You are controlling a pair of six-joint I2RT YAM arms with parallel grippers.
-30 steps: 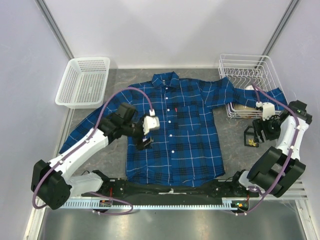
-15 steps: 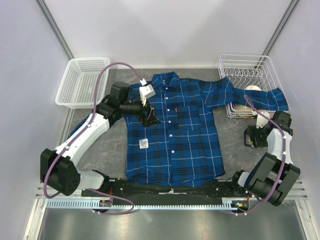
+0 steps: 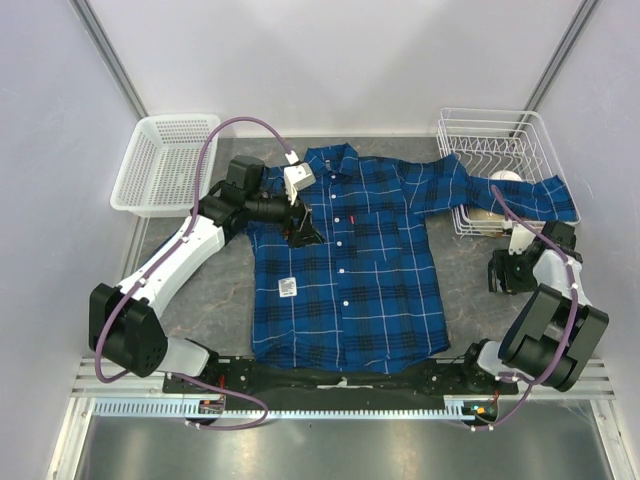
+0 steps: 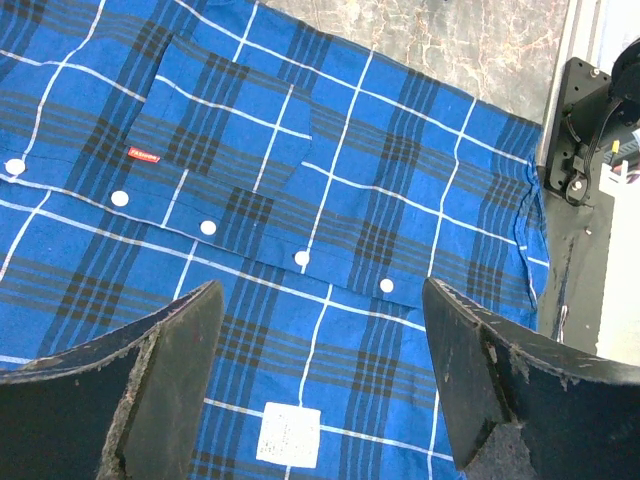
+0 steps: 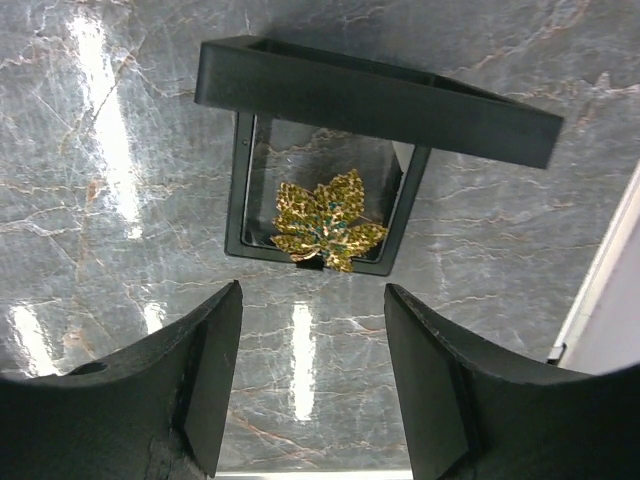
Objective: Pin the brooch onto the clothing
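Gold brooch (image 5: pixel 322 233) (just one), one plaid shirt (image 3: pixel 350 285), one basket (image 3: pixel 181 119), one rack (image 3: pixel 482 112)

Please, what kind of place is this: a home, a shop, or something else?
Probably a robot lab work cell, not a home: a grey stone-patterned table closed in by plain white walls, a left arm and a right arm bolted at its near edge, and a plaid shirt laid flat.

Bright overhead light, glare on table (image 5: pixel 110 150)
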